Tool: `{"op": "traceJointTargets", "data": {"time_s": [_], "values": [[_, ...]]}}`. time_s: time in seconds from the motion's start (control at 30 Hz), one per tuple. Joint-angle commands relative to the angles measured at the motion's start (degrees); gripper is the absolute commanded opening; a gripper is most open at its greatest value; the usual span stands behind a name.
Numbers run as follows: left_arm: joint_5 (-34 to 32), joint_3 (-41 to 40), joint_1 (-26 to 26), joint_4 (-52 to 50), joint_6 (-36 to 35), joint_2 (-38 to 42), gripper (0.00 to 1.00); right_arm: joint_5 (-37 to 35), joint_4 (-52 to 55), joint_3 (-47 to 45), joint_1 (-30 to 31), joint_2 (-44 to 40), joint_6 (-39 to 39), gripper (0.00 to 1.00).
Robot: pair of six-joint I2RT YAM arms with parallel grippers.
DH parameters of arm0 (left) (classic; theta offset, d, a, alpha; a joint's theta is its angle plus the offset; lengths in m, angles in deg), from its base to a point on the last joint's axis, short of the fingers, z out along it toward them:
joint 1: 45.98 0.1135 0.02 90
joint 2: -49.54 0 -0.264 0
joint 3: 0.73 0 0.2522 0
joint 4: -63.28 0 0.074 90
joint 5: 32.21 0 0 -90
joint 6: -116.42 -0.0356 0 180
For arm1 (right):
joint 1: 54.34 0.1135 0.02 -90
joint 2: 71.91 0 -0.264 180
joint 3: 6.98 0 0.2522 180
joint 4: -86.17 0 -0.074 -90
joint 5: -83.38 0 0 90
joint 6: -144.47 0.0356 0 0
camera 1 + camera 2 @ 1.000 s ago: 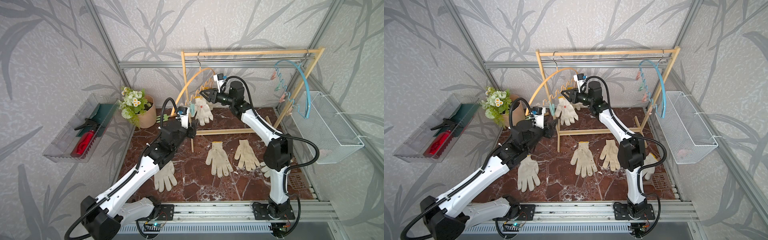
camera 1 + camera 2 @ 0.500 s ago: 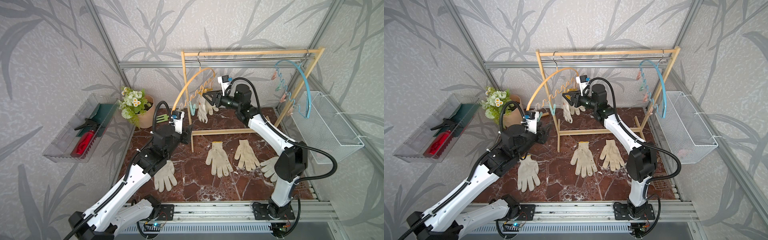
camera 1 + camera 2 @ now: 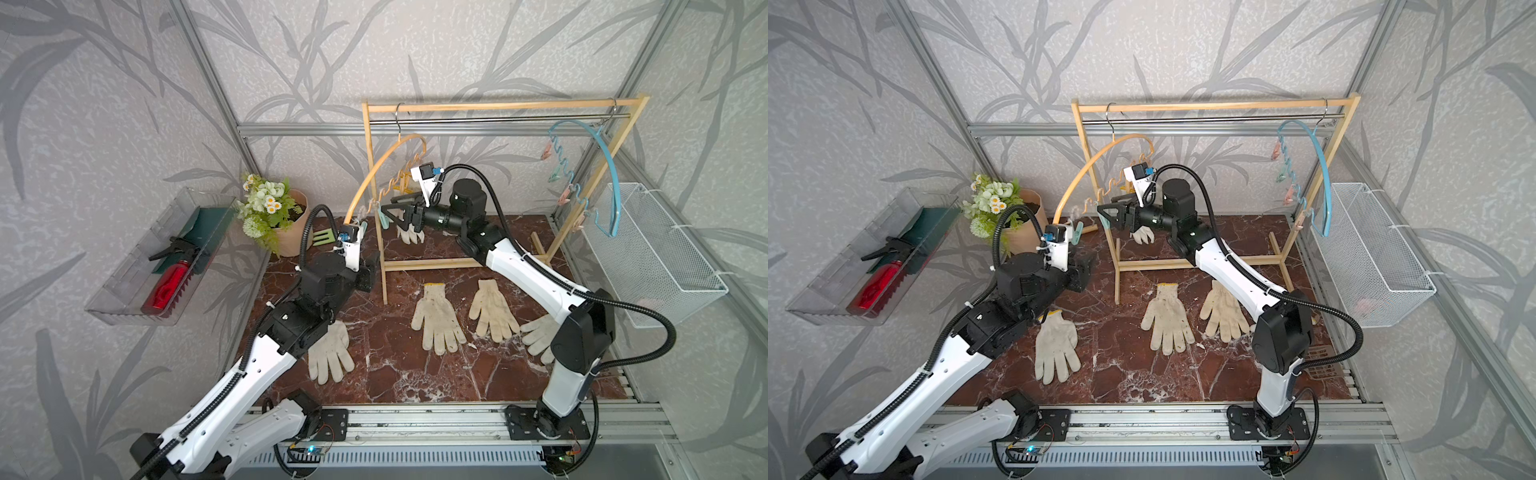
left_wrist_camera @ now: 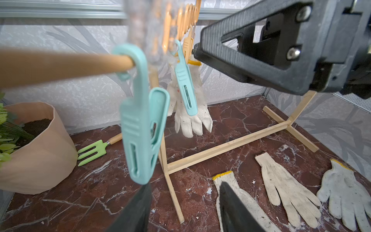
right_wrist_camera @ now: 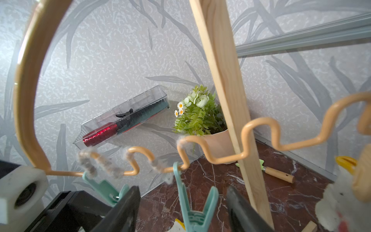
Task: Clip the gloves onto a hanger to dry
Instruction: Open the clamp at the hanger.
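One off-white glove (image 3: 409, 233) (image 3: 1143, 235) (image 4: 190, 112) hangs by its yellow cuff from a clip on the orange hanger (image 3: 374, 178) (image 3: 1092, 166) (image 5: 28, 104). Several more gloves lie flat on the marble floor: one by the left arm (image 3: 330, 353) (image 3: 1057, 340), two in the middle (image 3: 436, 316) (image 3: 492, 309). My right gripper (image 3: 388, 212) (image 5: 181, 188) is open, its jaws on either side of a teal clip (image 5: 192, 211) without touching it. Lower down, my left gripper (image 3: 372, 270) (image 4: 184, 184) is open and empty, just under another teal clip (image 4: 142, 120).
The wooden rack (image 3: 498, 106) also carries a blue hanger (image 3: 602, 166) with pastel clips. A wire basket (image 3: 656, 257) hangs on the right wall and a clear tray (image 3: 124, 299) with a red bottle on the left. A flower pot (image 3: 286, 232) and a green fork (image 4: 92, 150) stand at the back left.
My right gripper has opened wider and shifted left along the hanger, away from the hung glove. The left gripper has drawn back from the hanger.
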Motion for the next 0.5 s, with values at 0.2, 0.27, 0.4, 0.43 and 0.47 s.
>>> {"op": "traceJointTargets", "data": {"time_s": [0.2, 0.27, 0.4, 0.43, 0.47], "values": [[-1.4, 1.4, 0.3, -0.9, -1.1, 0.5, 0.54, 1.5, -0.3, 3.7, 1.2, 3.6, 0.4, 0.69], [-1.5, 1.4, 0.3, -0.9, -1.3, 0.4, 0.54, 1.6, -0.2, 4.3, 1.2, 4.3, 0.6, 0.68], [-1.4, 1.5, 0.4, -1.0, -1.3, 0.4, 0.54, 1.6, -0.1, 5.2, 1.2, 5.5, 0.6, 0.68], [-1.4, 1.5, 0.4, -1.0, -1.3, 0.4, 0.54, 1.6, 0.0, 5.5, 1.2, 5.8, 0.6, 0.68], [-1.4, 1.5, 0.4, -1.0, -1.3, 0.3, 0.54, 1.6, 0.1, 5.9, 1.2, 6.1, 0.6, 0.68]]}}
